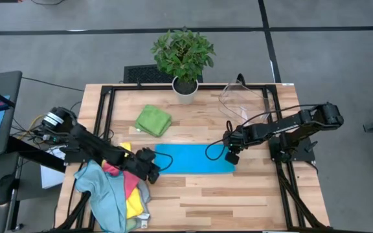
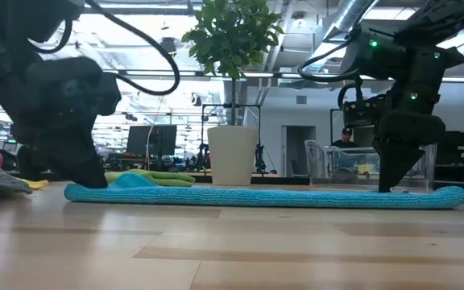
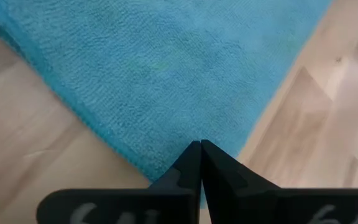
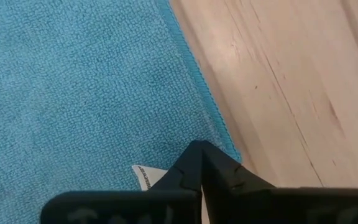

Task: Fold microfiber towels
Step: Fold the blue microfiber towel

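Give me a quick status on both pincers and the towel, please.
Left pincer shut on flat blue microfiber towel, left corner. Right pincer shut on its right corner. Folded green towel behind; nothing in the way.

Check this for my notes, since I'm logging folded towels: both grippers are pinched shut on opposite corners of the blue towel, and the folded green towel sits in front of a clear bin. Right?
Nearly. The folded green towel sits by the white plant pot, not a bin, as the high view shows. The rest holds: the left gripper and right gripper are pinched shut on opposite corners of the blue towel.
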Available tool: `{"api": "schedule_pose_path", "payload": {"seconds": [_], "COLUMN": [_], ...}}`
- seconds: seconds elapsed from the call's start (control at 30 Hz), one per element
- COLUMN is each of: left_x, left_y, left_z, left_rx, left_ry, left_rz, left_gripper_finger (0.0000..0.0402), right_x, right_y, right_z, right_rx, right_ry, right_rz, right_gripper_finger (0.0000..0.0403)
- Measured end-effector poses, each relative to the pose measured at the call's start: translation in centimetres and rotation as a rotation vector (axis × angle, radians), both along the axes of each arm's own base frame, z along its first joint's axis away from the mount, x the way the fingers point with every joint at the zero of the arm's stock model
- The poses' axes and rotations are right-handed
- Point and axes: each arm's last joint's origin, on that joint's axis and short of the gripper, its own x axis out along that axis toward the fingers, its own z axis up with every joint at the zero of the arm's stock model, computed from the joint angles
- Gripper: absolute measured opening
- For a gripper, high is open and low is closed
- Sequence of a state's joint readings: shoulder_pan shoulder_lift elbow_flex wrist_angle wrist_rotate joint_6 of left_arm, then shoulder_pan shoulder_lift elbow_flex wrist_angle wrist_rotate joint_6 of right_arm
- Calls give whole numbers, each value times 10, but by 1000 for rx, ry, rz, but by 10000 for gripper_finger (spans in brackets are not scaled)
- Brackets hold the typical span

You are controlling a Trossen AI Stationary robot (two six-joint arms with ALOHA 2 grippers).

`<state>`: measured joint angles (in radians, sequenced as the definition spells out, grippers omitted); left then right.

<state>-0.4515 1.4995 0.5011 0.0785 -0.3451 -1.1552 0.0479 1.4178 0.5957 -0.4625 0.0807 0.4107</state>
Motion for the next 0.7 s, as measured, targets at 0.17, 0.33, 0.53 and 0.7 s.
{"api": "schedule_pose_path", "payload": {"seconds": [0.17,0.33,0.53,0.7], "left_x": [0,-1,-1,-1], "left_y": [0,1,1,1], "left_z": [-2,-3,-3,-3], "left_rx": [11,15,18,22], "left_ry": [12,24,26,26], "left_rz": [-3,-5,-7,-13], "left_gripper_finger": [0,0,0,0], "right_x": [0,-4,-14,-11], "right_y": [0,0,-3,9], "right_z": [0,10,38,62], "right_rx": [3,11,-11,10], "right_ry": [-2,-33,-172,-405], "right_rz": [-8,-57,-144,-165], "right_gripper_finger": [33,47,57,56]}}
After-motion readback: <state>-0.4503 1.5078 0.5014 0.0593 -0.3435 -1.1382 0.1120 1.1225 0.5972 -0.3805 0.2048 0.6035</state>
